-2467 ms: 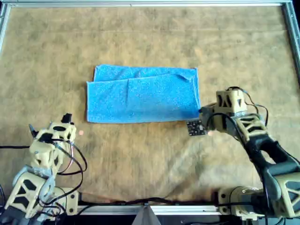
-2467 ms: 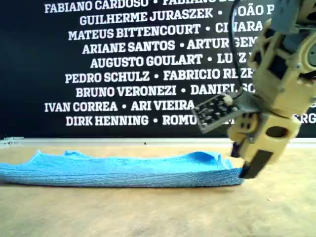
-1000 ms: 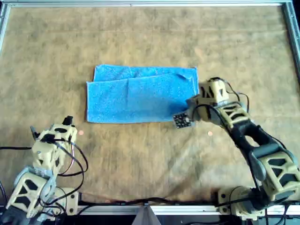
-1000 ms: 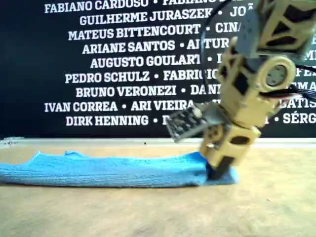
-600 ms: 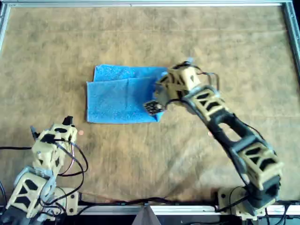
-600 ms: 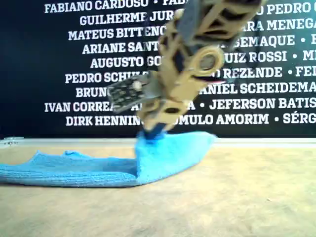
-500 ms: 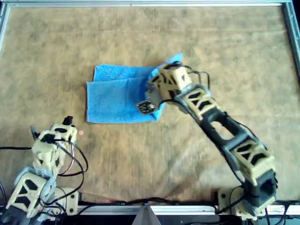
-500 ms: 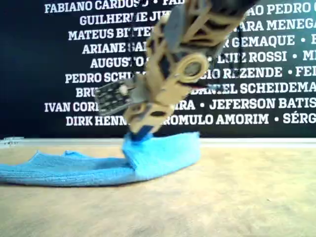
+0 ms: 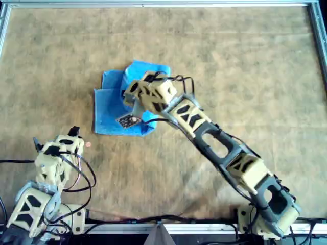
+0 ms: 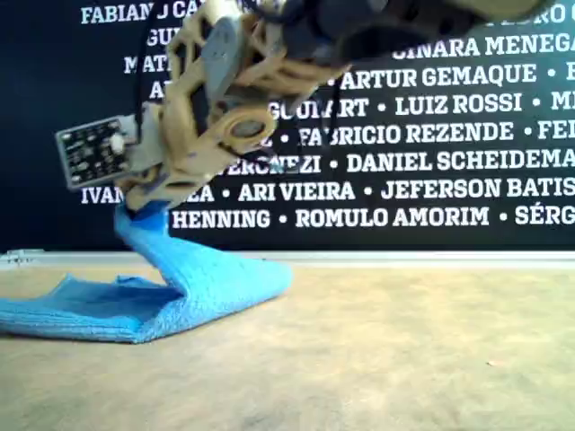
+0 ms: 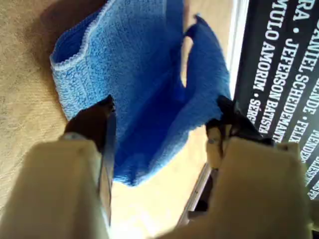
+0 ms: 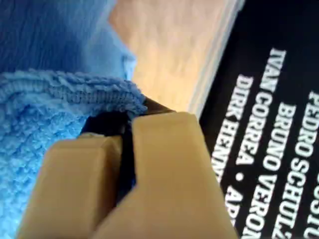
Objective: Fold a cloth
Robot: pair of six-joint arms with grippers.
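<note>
Light blue and fuzzy, the cloth (image 9: pixel 108 109) lies on the tan table (image 9: pixel 230 61), left of centre in the overhead view. One edge is lifted and carried over the flat part toward the left, so the fabric rises in a curved loop (image 10: pixel 207 278). My second gripper (image 9: pixel 131 102) is clamped on that raised hem (image 12: pixel 40 114), held above the table. Its arm stretches in from the near right corner. My first gripper (image 9: pixel 53 138) sits at the near left, apart from the cloth, jaws spread wide with nothing between them.
</note>
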